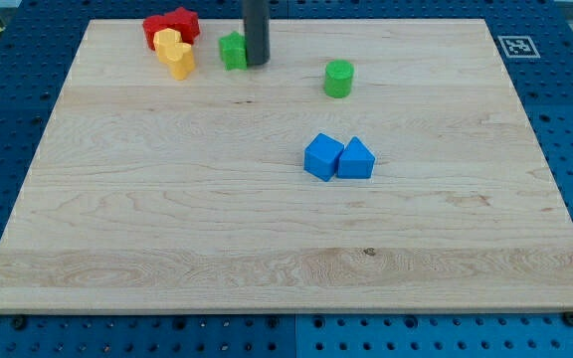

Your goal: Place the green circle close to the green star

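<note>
Stood at the upper middle of the frame, my tip [257, 64], touching the right side of the green star [233, 50]. No hand fitted on this arm, only a straight dark rod, so nothing released, clenched or grasped.

Sat to the right of the rod and slightly lower in the frame, the green circle [338, 78], apart from both the tip and the star, with bare wood between them.

Crowded the upper left of the tabletop [117, 199]: two red blocks, a red star [182, 22] and a second red block [154, 27] of unclear shape touching it on the left, and just below them two yellow blocks [174, 52] pressed together, shapes hard to make out. Lay near the green star's left, the yellow pair, but not clearly touching it.

Rested near the middle of the frame, a blue cube [322, 156] and a blue triangle [356, 159], side by side and touching, well below the green circle.
</note>
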